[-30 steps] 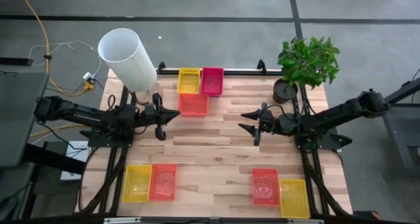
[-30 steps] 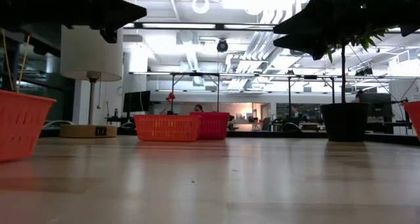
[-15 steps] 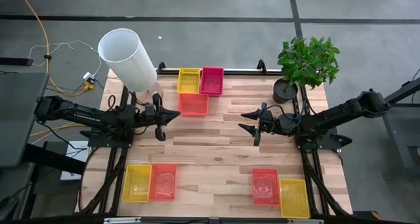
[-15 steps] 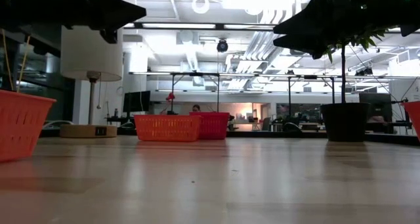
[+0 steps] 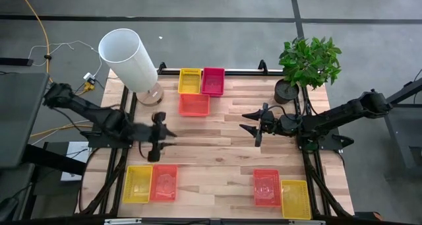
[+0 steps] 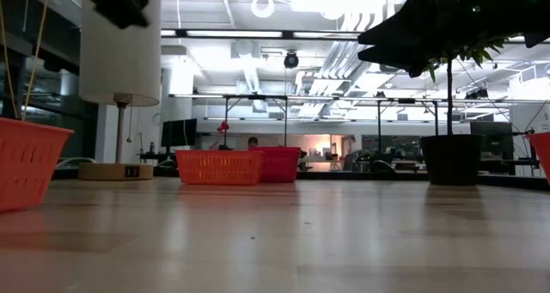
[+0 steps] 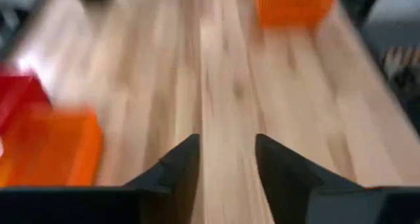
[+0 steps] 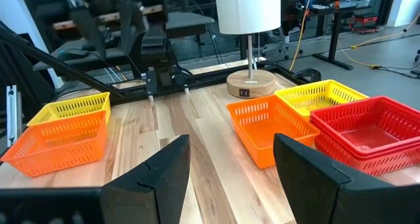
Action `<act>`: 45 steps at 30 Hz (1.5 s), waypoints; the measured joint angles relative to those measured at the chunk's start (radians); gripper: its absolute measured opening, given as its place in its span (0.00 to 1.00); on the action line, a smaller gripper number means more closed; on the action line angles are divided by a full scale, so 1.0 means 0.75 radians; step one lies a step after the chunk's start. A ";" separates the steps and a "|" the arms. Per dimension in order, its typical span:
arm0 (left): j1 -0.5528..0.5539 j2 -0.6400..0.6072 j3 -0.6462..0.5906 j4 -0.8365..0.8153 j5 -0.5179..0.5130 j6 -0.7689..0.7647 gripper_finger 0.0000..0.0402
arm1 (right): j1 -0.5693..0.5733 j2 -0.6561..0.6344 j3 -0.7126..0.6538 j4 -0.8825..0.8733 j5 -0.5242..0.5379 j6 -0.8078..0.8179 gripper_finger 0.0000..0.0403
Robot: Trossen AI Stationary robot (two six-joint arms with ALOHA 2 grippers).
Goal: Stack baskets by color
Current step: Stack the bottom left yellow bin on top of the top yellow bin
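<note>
While both pincers hover spread and empty, left pincer [image 5: 160,134] and right pincer [image 5: 252,121], eight plastic mesh baskets sit on the wooden counter [image 5: 224,152]. Yellow basket [image 5: 190,80], two stacked magenta-red baskets [image 5: 213,80] and orange basket [image 5: 194,104] cluster together, all empty.

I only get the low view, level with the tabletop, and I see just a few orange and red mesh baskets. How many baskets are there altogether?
Observer: Eight, by the high and right wrist views. Four sit at the far edge: a yellow plastic mesh basket, two stacked magenta-red mesh baskets and an orange mesh basket.
Operator: And the rest?
Observer: Two pairs at the near edge: near-left yellow basket beside near-left orange basket, and near-right orange basket beside near-right yellow basket.
Operator: Are the claws holding anything?
Observer: No. The left gripper and right gripper are open and empty.
</note>
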 joint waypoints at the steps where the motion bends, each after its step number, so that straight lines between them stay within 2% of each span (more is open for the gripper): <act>1: -0.038 0.035 0.043 -0.105 -0.009 -0.062 0.40 | 0.000 0.000 0.000 0.000 0.000 0.000 0.51; 4: -0.128 0.134 0.157 -0.375 -0.003 -0.257 0.46 | 0.000 0.000 0.000 0.000 0.000 0.000 0.51; 7: -0.198 0.223 0.209 -0.595 0.065 -0.434 0.50 | 0.000 0.000 0.000 -0.001 0.000 0.000 0.51; 11: -0.275 0.314 0.210 -0.767 0.242 -0.586 0.51 | 0.000 0.000 0.000 -0.001 0.000 -0.001 0.51; 14: -0.331 0.377 0.204 -0.843 0.308 -0.643 0.51 | 0.000 0.000 0.000 -0.007 0.000 0.000 0.51; 19: -0.407 0.459 0.203 -0.835 0.334 -0.682 0.51 | 0.000 0.000 0.000 -0.010 0.001 -0.001 0.51; 25: -0.461 0.553 0.203 -0.798 0.452 -0.711 0.51 | 0.000 0.000 0.000 -0.020 0.001 -0.001 0.51; 33: -0.512 0.653 0.200 -0.734 0.449 -0.691 0.51 | 0.000 0.000 0.000 -0.021 0.001 -0.001 0.51; 45: -0.512 0.700 0.064 -0.657 0.451 -0.699 0.51 | 0.000 0.000 0.000 -0.022 0.001 0.000 0.51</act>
